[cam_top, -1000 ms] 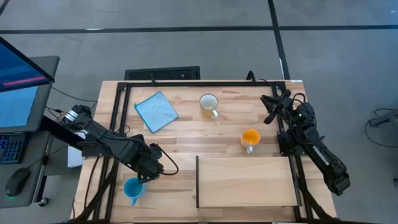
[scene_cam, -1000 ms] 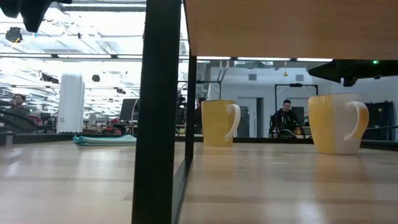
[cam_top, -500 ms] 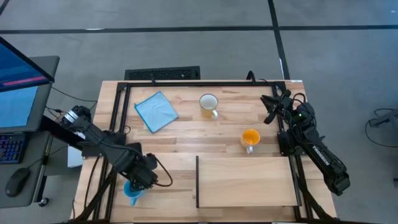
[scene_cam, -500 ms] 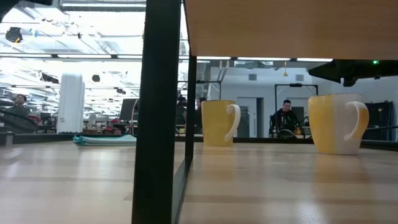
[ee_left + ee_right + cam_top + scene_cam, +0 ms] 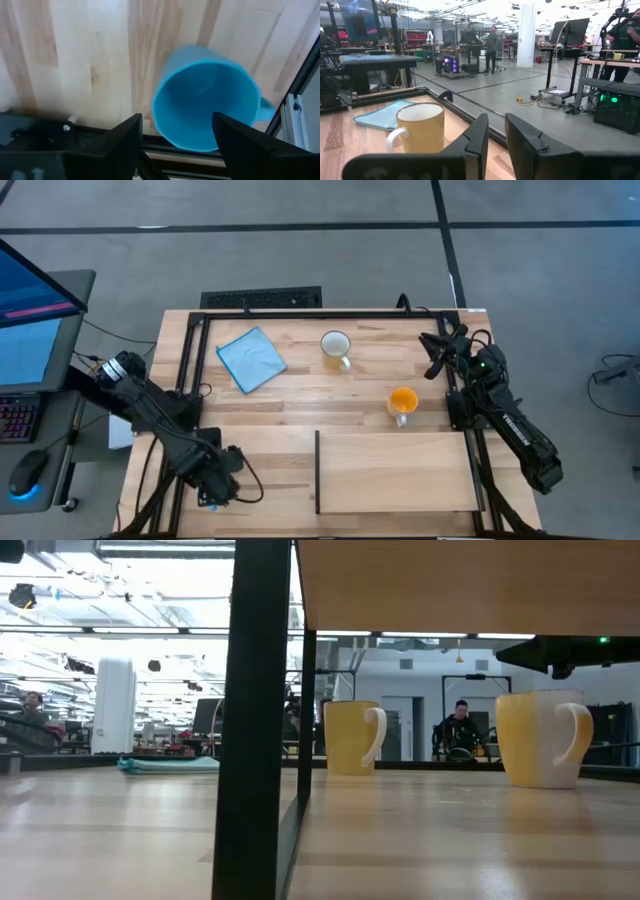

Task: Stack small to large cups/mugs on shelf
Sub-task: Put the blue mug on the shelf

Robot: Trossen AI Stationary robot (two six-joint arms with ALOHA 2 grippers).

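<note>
Grey floor (image 5: pixel 300 250) crossed by dark seam lines surrounds the table. Left of the table, a desk carries a lit monitor (image 5: pixel 35 310), a keyboard (image 5: pixel 15 420) and a mouse (image 5: pixel 28 472). Beyond the table lies a large open hall with a white pillar (image 5: pixel 525 35), workbenches (image 5: pixel 375 62), bright ceiling lights (image 5: pixel 150 600) and several people (image 5: pixel 492 40), possibly at workstations.

Even, bright overhead light falls on the pale wooden surface (image 5: pixel 300 395) in the high view, with only faint, soft shadows. In the low view the ceiling lamps at ten o'clock glare white, leaving the black upright post (image 5: pixel 255 720) in silhouette. The left wrist view shows the small light-blue handled mug (image 5: pixel 207 100) blurred.
</note>
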